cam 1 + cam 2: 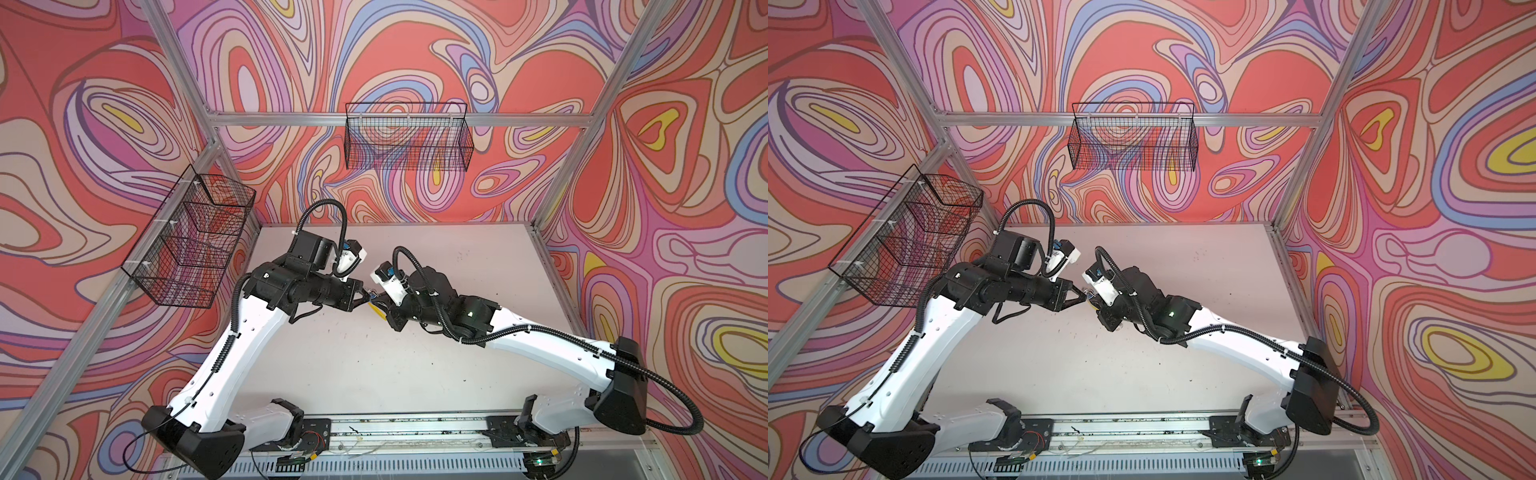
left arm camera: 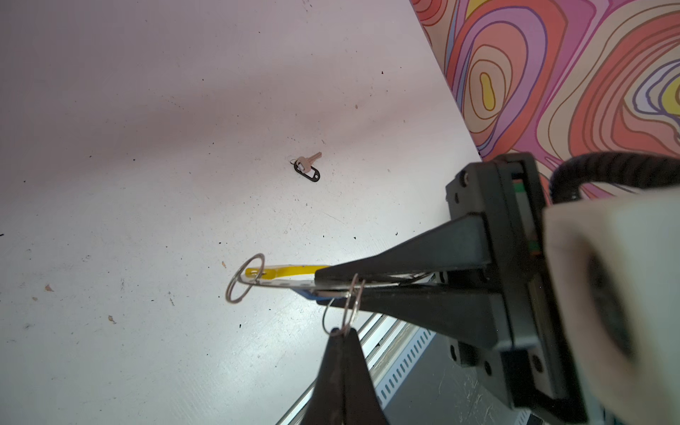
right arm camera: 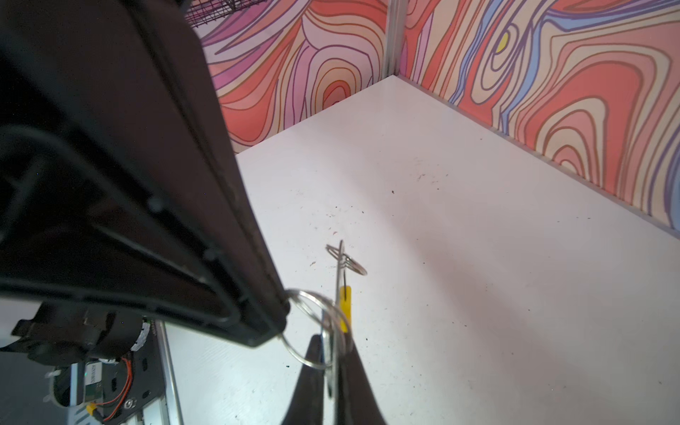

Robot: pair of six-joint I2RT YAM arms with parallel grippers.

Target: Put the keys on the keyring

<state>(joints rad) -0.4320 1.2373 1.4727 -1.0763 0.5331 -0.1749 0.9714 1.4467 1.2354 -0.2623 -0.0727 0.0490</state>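
Note:
Both grippers meet above the middle of the table [image 1: 415, 365]. My right gripper [image 3: 333, 346] is shut on the keyring [image 3: 339, 283], which shows edge-on as a thin grey strip with a yellow sleeve [image 2: 287, 273]. A small wire loop [image 2: 244, 277] hangs at the keyring's far end. My left gripper [image 2: 343, 331] is shut on a thin wire ring [image 2: 351, 307] right beside the keyring. A bit of blue tag [image 2: 304, 293] peeks out under the keyring; its key is hidden. The key with the black tag [image 2: 307, 168] lies alone on the table.
A black wire basket [image 1: 407, 137] hangs on the back wall and another [image 1: 191, 237] on the left wall. The arms' base rail [image 1: 395, 424] runs along the table's front edge. Patterned walls close in three sides.

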